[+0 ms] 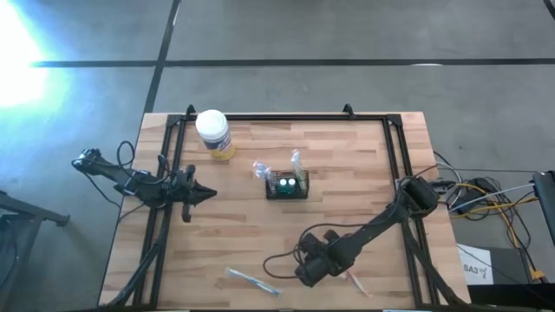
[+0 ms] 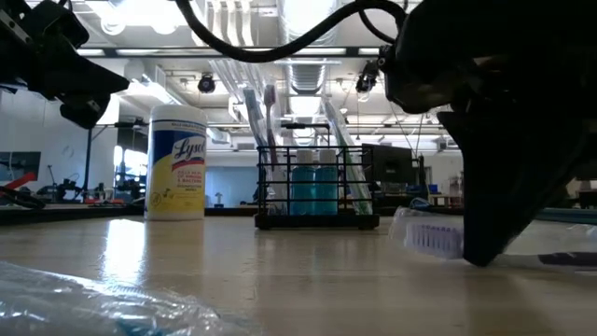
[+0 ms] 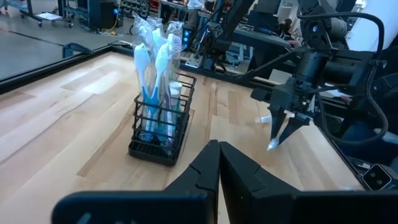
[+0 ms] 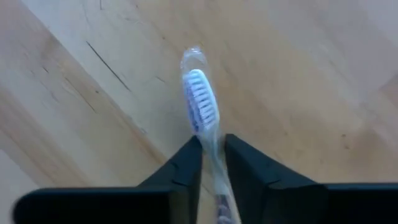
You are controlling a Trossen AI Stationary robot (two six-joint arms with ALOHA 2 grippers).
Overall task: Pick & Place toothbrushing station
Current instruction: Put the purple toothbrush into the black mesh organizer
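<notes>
1. While it points down at the near right part of the table (image 1: 364, 156), the right gripper (image 4: 213, 144) has its two fingers closed in on the neck of a wrapped toothbrush (image 4: 200, 102), whose bristled head lies flat on the wood just ahead of the fingertips.
2. Toothbrushing station (image 1: 287, 185): one item, a black wire holder standing upright near the table's centre, far and slightly left of the right gripper, well apart from it.
3. Contents of the station: several wrapped toothbrushes (image 3: 155, 56) standing upright in it; exact count cannot be told. Two blue bottles (image 2: 313, 187) show inside in the low view.
4. Loose wrapped toothbrush (image 1: 253, 281): one further item, lying on the near edge, left of the right gripper.
5. Wipes canister (image 1: 213, 133): one item, white lid, yellow label, upright at the far left, apart from the station.
6. Left gripper (image 1: 206, 195): one, fingers shut and empty, at the table's left side, aimed toward the station.
</notes>
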